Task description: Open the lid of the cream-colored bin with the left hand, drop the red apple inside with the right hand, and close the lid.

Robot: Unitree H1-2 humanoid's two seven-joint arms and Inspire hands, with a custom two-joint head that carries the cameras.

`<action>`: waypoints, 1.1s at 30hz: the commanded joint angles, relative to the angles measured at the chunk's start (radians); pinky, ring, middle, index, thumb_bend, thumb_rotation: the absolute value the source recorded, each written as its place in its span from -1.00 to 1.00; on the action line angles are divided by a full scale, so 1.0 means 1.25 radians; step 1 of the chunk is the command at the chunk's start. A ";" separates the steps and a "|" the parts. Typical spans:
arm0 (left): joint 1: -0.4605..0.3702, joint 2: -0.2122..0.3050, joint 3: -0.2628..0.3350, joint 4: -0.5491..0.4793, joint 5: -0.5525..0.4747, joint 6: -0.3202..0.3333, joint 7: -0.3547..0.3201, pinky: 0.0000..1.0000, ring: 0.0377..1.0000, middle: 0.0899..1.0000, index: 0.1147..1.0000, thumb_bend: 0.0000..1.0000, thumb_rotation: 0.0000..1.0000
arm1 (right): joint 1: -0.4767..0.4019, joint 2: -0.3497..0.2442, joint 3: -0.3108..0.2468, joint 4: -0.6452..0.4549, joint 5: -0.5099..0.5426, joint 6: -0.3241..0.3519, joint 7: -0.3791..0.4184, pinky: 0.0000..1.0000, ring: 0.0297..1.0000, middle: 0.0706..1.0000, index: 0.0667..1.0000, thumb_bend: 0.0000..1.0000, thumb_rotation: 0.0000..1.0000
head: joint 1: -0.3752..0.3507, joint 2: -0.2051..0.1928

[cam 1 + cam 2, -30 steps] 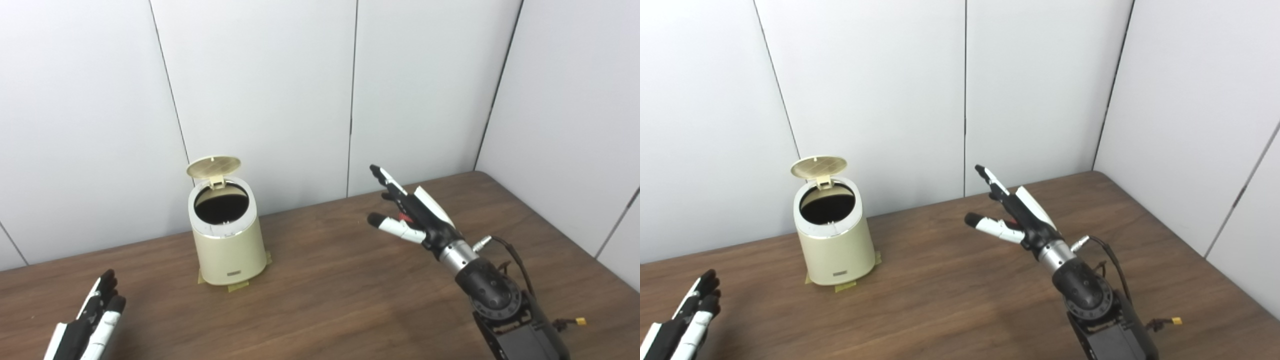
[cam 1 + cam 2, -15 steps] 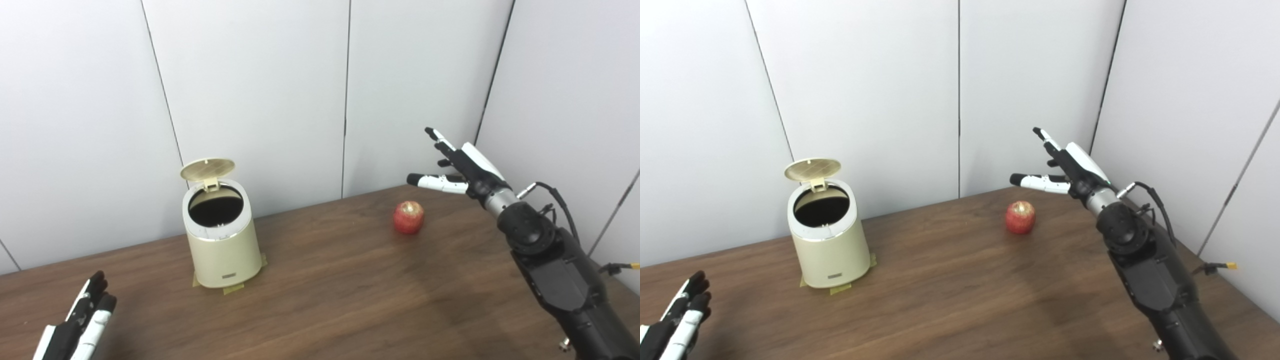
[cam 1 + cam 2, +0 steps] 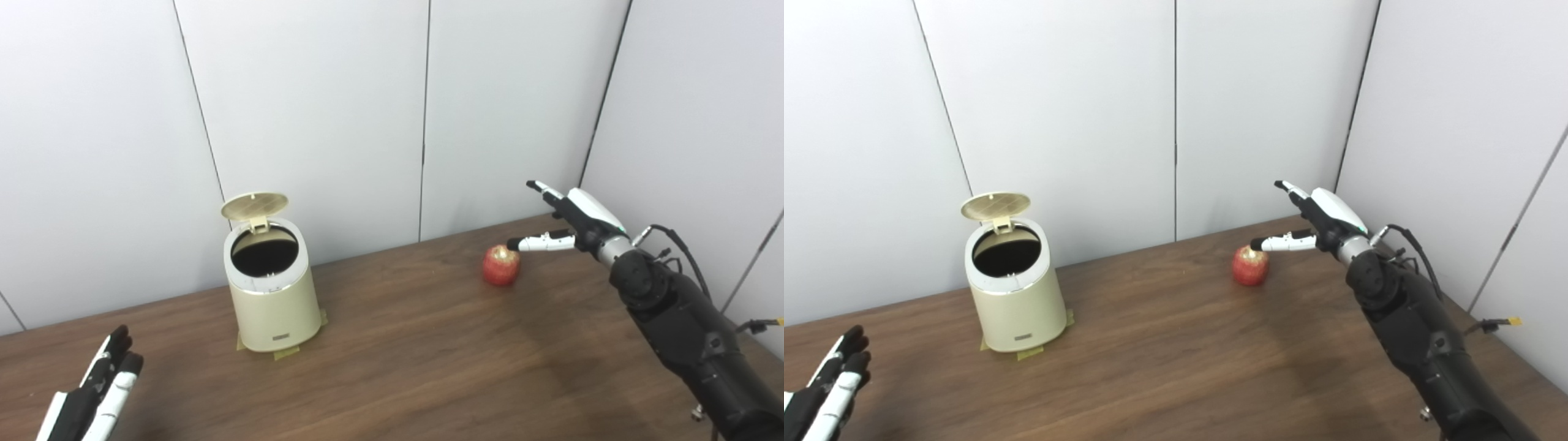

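1. The step in hand looks like grasping the red apple (image 3: 501, 266). The right hand (image 3: 572, 219) hovers empty with fingers spread, and the apple sits on the counter (image 3: 416, 349) just below and ahead of its thumb tip.
2. To do it well, I would lower the hand so that thumb and fingers come down on opposite sides of the apple. Close only once they straddle it, since a round fruit may roll if nudged from one side.
3. The cream-colored bin (image 3: 274, 300) stands well off to that hand's left, its lid (image 3: 254, 206) already raised.
4. The left hand (image 3: 98, 392) waits empty, fingers extended, near the bottom edge.
5. Count: one apple, one bin, one lid, two hands.
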 commanded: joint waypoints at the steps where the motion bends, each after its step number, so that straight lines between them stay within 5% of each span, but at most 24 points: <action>1: -0.027 0.007 0.001 -0.036 -0.002 0.001 0.005 1.00 1.00 1.00 1.00 0.45 0.50 | -0.045 -0.015 -0.001 0.008 0.007 0.011 0.007 0.69 0.89 0.96 0.93 0.79 0.15 | -0.001 0.000; 6: -0.027 0.001 -0.003 -0.051 0.002 0.013 0.010 1.00 1.00 1.00 1.00 0.40 0.48 | -0.056 -0.010 0.025 0.060 0.009 0.015 0.028 0.72 0.89 0.93 0.92 0.83 0.11 | 0.011 0.006; 15: -0.026 0.002 -0.007 -0.068 0.006 0.028 0.010 1.00 1.00 1.00 1.00 0.29 0.41 | -0.058 0.011 0.050 0.079 0.014 0.053 0.049 0.70 0.89 0.96 0.95 0.59 0.14 | 0.023 0.008; 27: -0.025 0.008 -0.012 -0.051 0.006 -0.003 0.000 1.00 1.00 1.00 1.00 0.19 0.42 | -0.060 0.044 0.060 0.116 0.026 0.032 0.024 0.49 0.75 0.94 0.95 0.76 0.15 | 0.031 0.011; 33: -0.025 0.009 -0.017 -0.040 0.013 -0.019 -0.002 1.00 1.00 1.00 1.00 0.15 0.41 | -0.078 0.057 0.089 0.165 0.002 -0.005 -0.007 0.60 0.80 0.88 0.91 0.82 0.14 | 0.037 0.014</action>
